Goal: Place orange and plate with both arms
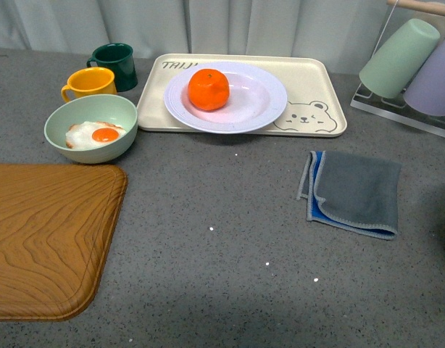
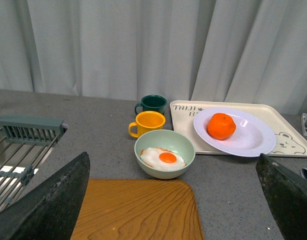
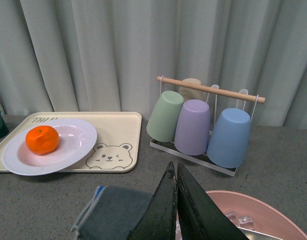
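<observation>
I see the bright orange mandarin (image 1: 209,89) sitting in the glossy white ridged plate (image 1: 262,109) on the cream bear tray (image 1: 320,87) — left gripper (image 2: 173,200) wide apart, right gripper (image 3: 176,200) apparently pressed closed, empty.

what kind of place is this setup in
Most likely a kitchen counter, or a mock-up of one. A cup rack holds upturned tumblers, a wire dish drainer stands at one side, and a wooden cutting board lies beside a bowl with a fried egg.
</observation>
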Robot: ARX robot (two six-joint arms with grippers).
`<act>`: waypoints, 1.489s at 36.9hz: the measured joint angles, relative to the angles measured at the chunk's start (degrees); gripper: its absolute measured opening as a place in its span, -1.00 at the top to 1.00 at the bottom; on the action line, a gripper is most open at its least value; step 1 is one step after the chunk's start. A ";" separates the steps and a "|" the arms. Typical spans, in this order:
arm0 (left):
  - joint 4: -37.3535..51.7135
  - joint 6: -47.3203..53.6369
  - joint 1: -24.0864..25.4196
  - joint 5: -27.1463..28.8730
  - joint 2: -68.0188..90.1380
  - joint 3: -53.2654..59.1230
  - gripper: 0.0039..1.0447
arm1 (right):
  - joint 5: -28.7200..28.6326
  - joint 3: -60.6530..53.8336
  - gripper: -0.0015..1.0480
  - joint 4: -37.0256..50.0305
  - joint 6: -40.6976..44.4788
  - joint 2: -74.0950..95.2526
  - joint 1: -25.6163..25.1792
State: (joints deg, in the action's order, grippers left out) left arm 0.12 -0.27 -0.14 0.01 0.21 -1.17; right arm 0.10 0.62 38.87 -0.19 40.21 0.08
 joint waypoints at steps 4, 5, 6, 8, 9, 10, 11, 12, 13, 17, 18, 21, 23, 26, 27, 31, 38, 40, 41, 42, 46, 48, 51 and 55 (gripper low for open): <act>0.00 0.00 0.00 0.00 0.00 0.00 -0.88 | 0.00 -0.31 0.98 -4.04 0.02 -4.50 0.00; 0.00 0.00 0.00 0.00 0.00 0.00 -0.88 | 0.00 -0.39 0.98 -5.14 0.00 -5.70 0.00; 0.00 0.00 0.00 0.00 0.00 0.00 -0.88 | 0.00 -0.48 0.98 -6.54 0.00 -7.26 0.00; 0.00 0.00 0.00 0.00 0.00 0.00 -0.88 | 0.00 -0.57 0.98 -8.55 0.02 -9.38 0.00; 0.00 0.00 0.00 0.00 0.00 0.00 -0.88 | 0.00 -0.57 0.98 -9.55 0.02 -10.49 0.00; 0.00 0.00 0.00 0.00 0.00 0.00 -0.88 | 0.00 -0.57 0.98 -10.80 0.02 -11.85 0.00; 0.00 0.00 0.00 0.00 0.00 0.00 -0.88 | 0.00 -0.57 0.98 -11.72 0.02 -12.83 0.00; 0.00 0.00 0.00 0.00 0.00 0.00 -0.88 | 0.00 -0.57 0.98 -12.63 0.00 -13.81 0.00; 0.00 0.00 0.00 0.00 0.00 0.00 -0.88 | 0.00 -0.57 0.98 -13.49 0.00 -14.71 0.00; 0.00 0.00 0.00 0.00 0.00 0.00 -0.88 | 0.00 -0.57 0.98 -16.20 0.00 -17.57 0.00; 0.00 0.00 0.00 0.00 0.00 0.00 -0.88 | 0.00 -0.57 0.98 -16.72 0.00 -18.12 0.00; 0.00 0.00 0.00 0.00 0.00 0.00 -0.88 | 0.00 -0.57 0.98 -18.71 0.00 -20.13 0.00; 0.00 0.00 0.00 0.00 0.00 0.00 -0.88 | 0.00 -0.57 0.98 -19.82 0.00 -21.31 0.00; 0.00 0.00 0.00 0.00 0.00 0.00 -0.88 | -0.02 -0.57 0.98 -21.07 0.00 -22.58 0.00; 0.00 0.00 0.00 0.00 0.00 0.00 -0.88 | -0.02 -0.57 0.98 -21.46 0.00 -23.02 0.00; 0.00 0.00 0.00 0.00 0.00 0.00 -0.88 | 0.00 -0.57 0.98 -23.78 0.00 -25.31 0.00; 0.00 0.00 0.00 0.00 0.00 0.00 -0.88 | -0.02 -0.57 0.98 -26.43 0.00 -27.96 0.00; 0.00 0.00 0.00 0.00 0.00 0.00 -0.88 | -0.02 -0.57 0.98 -27.28 0.00 -28.83 0.00; 0.00 0.00 0.00 0.00 0.00 0.00 -0.88 | -0.02 -0.57 0.98 -27.82 0.00 -29.38 0.00; 0.00 0.00 0.00 0.00 0.00 0.00 -0.88 | 0.00 -0.57 0.98 -28.20 0.00 -29.75 0.00; 0.00 0.00 0.00 0.00 0.00 0.00 -0.88 | -0.15 -0.52 0.98 -37.48 0.02 -36.96 0.00; 0.00 0.00 0.00 0.04 0.00 0.00 -0.88 | -0.15 -0.52 0.98 -38.51 0.02 -39.52 0.00; 0.00 0.00 0.00 0.00 -0.02 0.00 -0.88 | -0.17 -0.52 0.98 -38.73 0.02 -39.91 0.00; 0.00 0.00 0.00 0.00 0.00 0.00 -0.88 | -0.17 -0.52 0.81 -38.77 0.07 -39.91 0.00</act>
State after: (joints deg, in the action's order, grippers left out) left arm 0.12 -0.27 -0.14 0.01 0.21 -1.17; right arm -0.08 0.10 0.10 -0.12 0.30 0.08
